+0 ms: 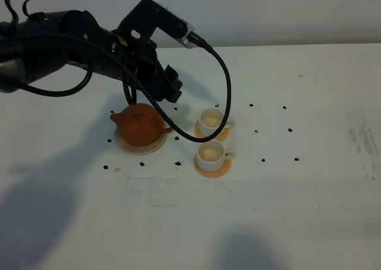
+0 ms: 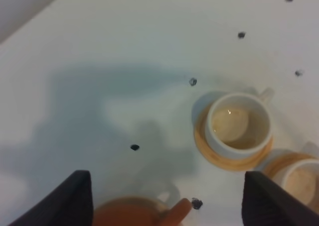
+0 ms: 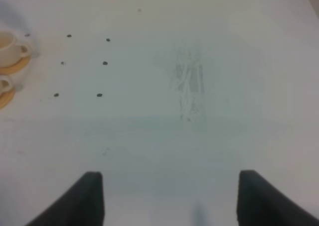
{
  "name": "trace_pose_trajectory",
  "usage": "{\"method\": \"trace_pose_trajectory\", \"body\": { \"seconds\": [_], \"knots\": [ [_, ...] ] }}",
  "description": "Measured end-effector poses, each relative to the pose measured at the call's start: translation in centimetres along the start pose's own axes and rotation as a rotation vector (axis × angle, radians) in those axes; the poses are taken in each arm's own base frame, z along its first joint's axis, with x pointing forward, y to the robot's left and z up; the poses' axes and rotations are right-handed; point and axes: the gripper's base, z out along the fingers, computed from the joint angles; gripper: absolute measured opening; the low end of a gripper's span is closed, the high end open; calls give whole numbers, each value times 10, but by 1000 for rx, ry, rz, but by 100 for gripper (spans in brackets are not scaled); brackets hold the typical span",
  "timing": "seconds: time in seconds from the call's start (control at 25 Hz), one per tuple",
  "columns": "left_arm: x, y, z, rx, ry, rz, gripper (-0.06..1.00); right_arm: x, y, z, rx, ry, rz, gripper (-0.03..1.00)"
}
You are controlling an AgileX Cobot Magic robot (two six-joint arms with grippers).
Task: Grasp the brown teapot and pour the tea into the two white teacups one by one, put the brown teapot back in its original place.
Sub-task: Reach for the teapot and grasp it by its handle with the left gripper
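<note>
Directly beneath the left gripper, the squat reddish-brown clay teapot sits upright with its lid on, resting on the round flat beige saucer. The gripper's dark fingers are spread wide and hold nothing; the teapot is clear of them. Off to the gripper's side stand two small white cylindrical teacups, the nearer cup and the farther cup. Each is pale beige inside and rests on a round orange coaster. A black cable loops from the wrist and, seen from above, crosses the farther cup's handle side and the teapot's handle. Small black dots speckle the white table. The right gripper hangs with its fingers wide apart, holding nothing, above a grey scuff mark, well apart from the cups
</note>
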Motion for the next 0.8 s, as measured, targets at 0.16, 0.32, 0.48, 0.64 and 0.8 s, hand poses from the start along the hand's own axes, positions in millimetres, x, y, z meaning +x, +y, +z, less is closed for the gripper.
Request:
{"method": "trace_pose_trajectory", "body": {
  "seconds": [0.16,0.32,0.48,0.64,0.8],
  "knots": [
    [6,-1,10,10,26,-3,60,0,0,0,0,0,0,55],
    [6,-6,13,20,32,6,60,0,0,0,0,0,0,55],
    [4,-18,14,48,43,26,60,0,0,0,0,0,0,55],
    [6,-28,14,84,80,39,60,0,0,0,0,0,0,55],
    [9,-27,14,85,106,67,60,0,0,0,0,0,0,55]
  ]
}}
